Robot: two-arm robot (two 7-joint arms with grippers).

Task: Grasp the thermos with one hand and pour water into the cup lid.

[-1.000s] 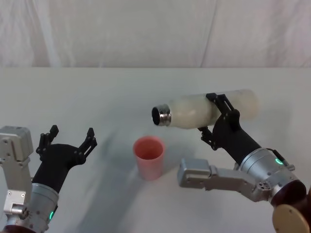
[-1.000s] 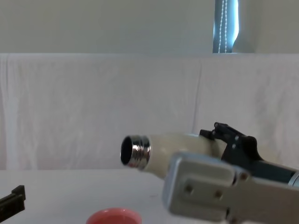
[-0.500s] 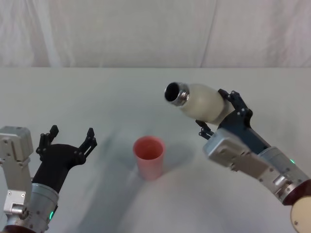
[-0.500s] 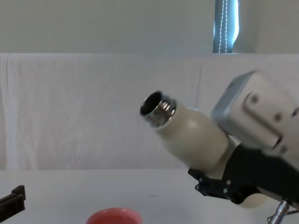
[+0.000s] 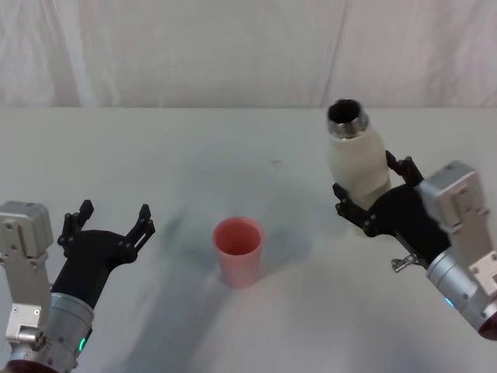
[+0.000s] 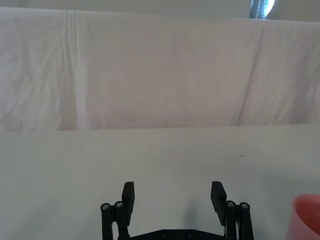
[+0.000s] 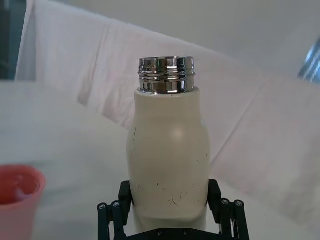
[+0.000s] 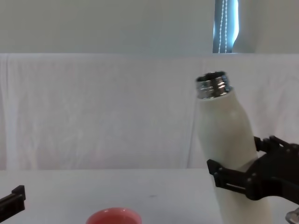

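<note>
Left black jointed gripper (image 5: 109, 227) rests near the table's front edge, fingers spread and holding nothing. Small salmon-pink round cup lid (image 5: 238, 252) stands upright mid-table, between the two arms. Right black gripper (image 5: 379, 203) is clamped round the lower body of the tall cream-white thermos with silver threaded neck (image 5: 356, 158), held nearly upright, well to the right of the cup lid. Risk: the smooth, open bottle could slip or slosh if it is set down unevenly. One second ago the thermos lay almost level, its mouth above the cup lid; it has since swung upright and drawn away to the right.
</note>
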